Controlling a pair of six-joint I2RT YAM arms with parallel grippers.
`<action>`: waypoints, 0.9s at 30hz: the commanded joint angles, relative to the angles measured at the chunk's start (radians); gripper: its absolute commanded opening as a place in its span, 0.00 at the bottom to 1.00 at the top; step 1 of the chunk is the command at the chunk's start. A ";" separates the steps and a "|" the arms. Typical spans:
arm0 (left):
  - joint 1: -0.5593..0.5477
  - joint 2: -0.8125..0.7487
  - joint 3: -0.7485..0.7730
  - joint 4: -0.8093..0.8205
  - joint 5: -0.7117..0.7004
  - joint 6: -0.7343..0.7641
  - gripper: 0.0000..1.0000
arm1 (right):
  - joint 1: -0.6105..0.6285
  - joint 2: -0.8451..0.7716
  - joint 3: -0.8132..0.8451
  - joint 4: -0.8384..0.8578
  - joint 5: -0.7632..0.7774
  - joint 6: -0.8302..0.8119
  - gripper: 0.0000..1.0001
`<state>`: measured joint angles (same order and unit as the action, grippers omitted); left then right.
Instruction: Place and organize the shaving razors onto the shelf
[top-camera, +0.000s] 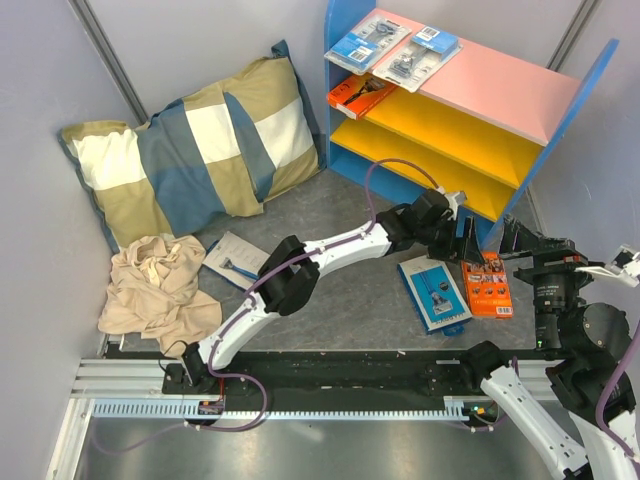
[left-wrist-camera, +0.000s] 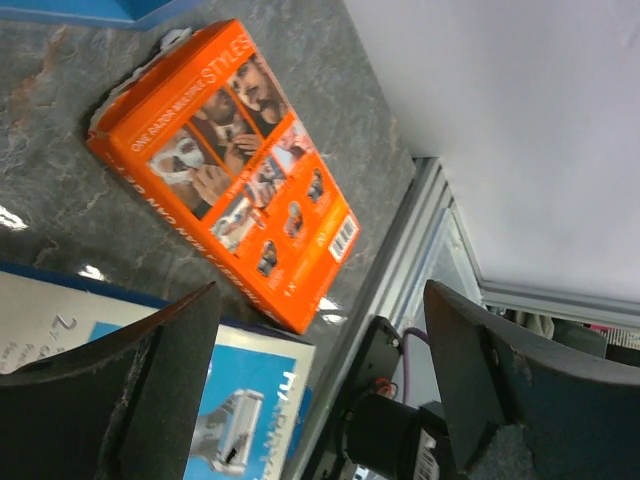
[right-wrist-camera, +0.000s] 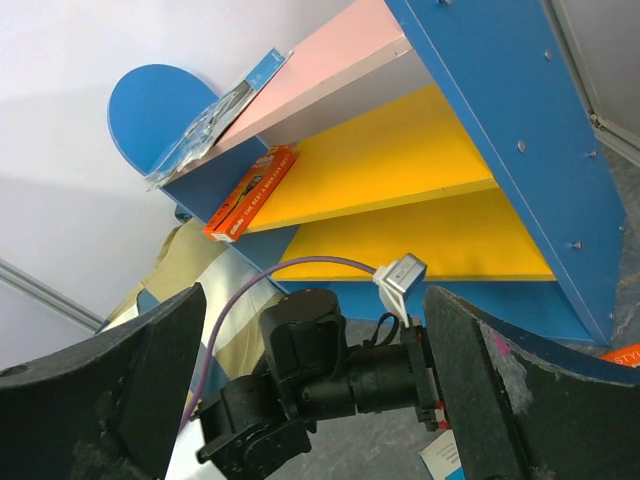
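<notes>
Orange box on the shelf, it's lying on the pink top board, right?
Not quite. The orange box on the shelf lies on the upper yellow board, just below the pink board, not on it. The top view shows this, and the right wrist view agrees.

A plaid pillow in blue, cream and olive leans into the back left corner, propped against the pale walls. Right below it, a crumpled beige cloth lies bunched on the grey, stone-patterned table, close against the pillow's lower edge. A silver metal rail runs along the near side.
</notes>
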<state>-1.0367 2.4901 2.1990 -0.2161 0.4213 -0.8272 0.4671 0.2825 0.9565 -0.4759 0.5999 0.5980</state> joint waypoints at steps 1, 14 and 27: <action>-0.003 0.091 0.070 -0.031 -0.001 -0.030 0.88 | -0.001 -0.002 0.028 -0.016 0.003 -0.010 0.98; -0.005 0.194 0.125 -0.025 -0.019 -0.075 0.86 | 0.001 -0.016 0.022 -0.027 0.023 -0.018 0.98; -0.016 0.314 0.191 -0.138 -0.032 -0.109 0.75 | 0.001 -0.019 0.013 -0.029 0.031 -0.014 0.98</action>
<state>-1.0405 2.7159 2.3939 -0.2153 0.4244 -0.9314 0.4671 0.2756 0.9569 -0.4965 0.6102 0.5945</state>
